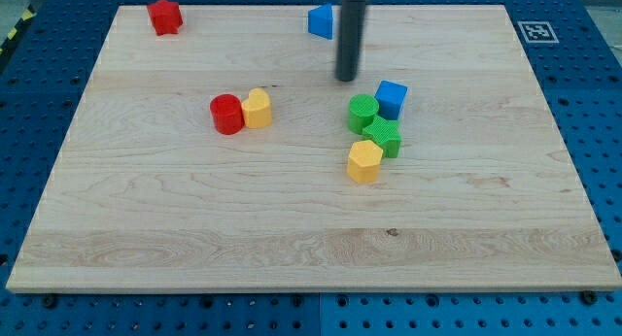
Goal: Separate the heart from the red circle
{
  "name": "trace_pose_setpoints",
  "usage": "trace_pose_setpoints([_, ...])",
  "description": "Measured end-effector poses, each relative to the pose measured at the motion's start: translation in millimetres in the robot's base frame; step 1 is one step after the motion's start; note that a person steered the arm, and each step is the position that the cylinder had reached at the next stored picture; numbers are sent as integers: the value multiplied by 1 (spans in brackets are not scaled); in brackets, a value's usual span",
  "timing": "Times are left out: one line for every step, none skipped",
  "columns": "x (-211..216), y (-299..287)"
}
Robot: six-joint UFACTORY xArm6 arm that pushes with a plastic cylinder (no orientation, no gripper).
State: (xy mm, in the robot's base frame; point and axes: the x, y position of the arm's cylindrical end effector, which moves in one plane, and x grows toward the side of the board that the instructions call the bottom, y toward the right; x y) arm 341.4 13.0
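The red circle [226,114] lies left of the board's middle, and the yellow heart [258,109] touches its right side. My tip [347,79] is the lower end of the dark rod that comes down from the view's top. It stands above and to the right of the heart, well apart from it, and just up-left of the green circle [362,114].
A cluster sits right of the middle: the green circle, a blue cube [392,98], a second green block [384,137] and a yellow hexagon [364,162]. A red star [165,16] is at the top left. A blue block [321,20] is at the top, just left of the rod.
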Motion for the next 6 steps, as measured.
trace_pose_setpoints([0,-67])
trace_pose_setpoints([26,-87])
trace_pose_setpoints([38,-106])
trace_pose_setpoints([55,-101])
trace_pose_setpoints([81,-100])
trace_pose_setpoints([101,-78])
